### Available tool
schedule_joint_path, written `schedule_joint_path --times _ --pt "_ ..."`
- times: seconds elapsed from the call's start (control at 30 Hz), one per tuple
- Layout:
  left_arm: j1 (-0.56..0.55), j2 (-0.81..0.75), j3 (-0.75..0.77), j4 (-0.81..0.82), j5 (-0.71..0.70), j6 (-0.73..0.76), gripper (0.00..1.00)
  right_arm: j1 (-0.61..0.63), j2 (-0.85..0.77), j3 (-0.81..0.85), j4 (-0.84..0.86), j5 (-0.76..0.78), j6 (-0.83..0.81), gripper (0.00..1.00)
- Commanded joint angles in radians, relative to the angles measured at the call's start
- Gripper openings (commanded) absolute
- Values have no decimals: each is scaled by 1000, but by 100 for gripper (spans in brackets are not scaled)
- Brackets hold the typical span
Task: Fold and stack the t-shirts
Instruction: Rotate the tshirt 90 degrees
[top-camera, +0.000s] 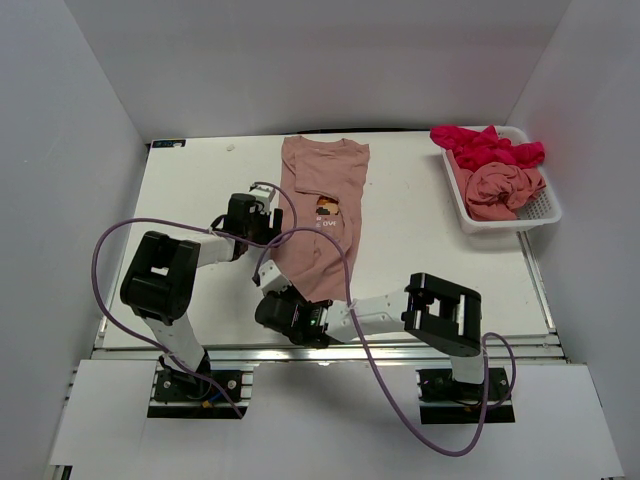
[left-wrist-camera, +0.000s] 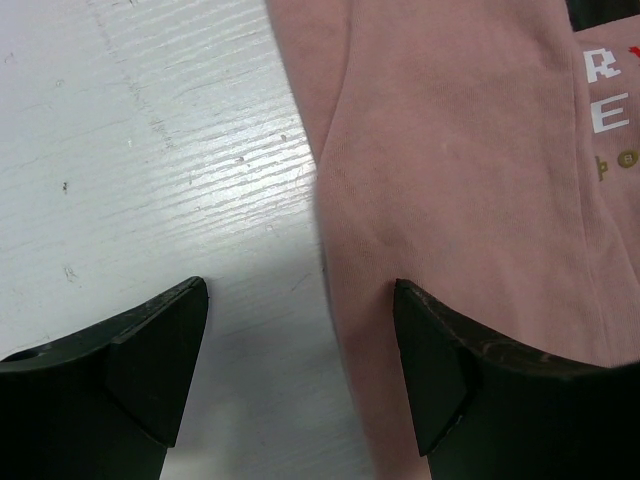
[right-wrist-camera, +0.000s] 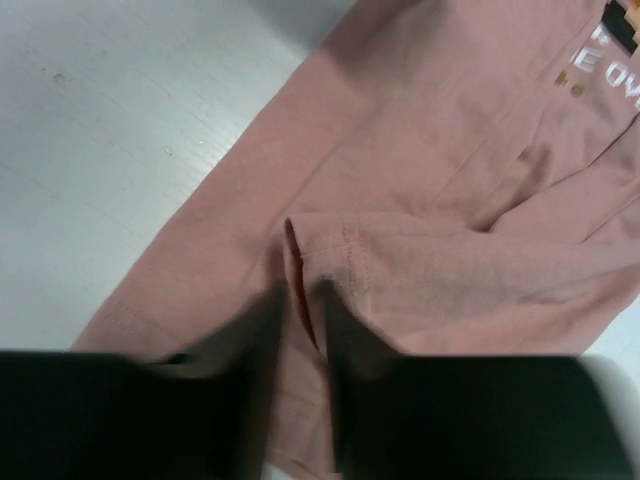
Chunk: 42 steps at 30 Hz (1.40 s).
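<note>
Left gripper, jaws wide, straddles the left edge of the dusty salmon-pink cotton t-shirt, which lies lengthwise, near to far, on the white table. Right gripper, jaws narrow, pinches a fold near its hem.

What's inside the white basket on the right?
A crumpled red shirt and a bunched pink shirt fill the basket. Anything beneath them is covered.
</note>
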Motion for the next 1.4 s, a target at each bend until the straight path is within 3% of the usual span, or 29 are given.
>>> schedule_joint_path --times 0.0,0.1,0.33,0.67,0.83,0.9,0.93,1.0,1.37 --pt "5 -33 -11 6 28 -4 84 -9 6 -19 78 56 -2 17" --pt "5 -36 -9 0 30 -5 84 -21 19 -15 74 53 7 0" --pt "5 -45 -11 -15 27 2 84 -23 -26 -36 66 59 7 0" --pt "5 -89 -27 6 -35 10 84 -13 -259 -121 23 87 15 0" --pt "10 -82 -1 3 -52 4 84 -10 -280 -141 14 43 -2 0" --pt "13 -80 5 5 -52 2 84 -3 -269 -145 18 24 -7 34" --pt "16 -80 15 5 -52 1 85 0 -266 -153 34 20 -8 45" --pt "21 -80 29 -6 -39 -2 84 5 -257 -153 32 4 -7 59" --pt "65 -117 74 -14 -9 -8 85 5 -166 -78 -21 -80 13 62"
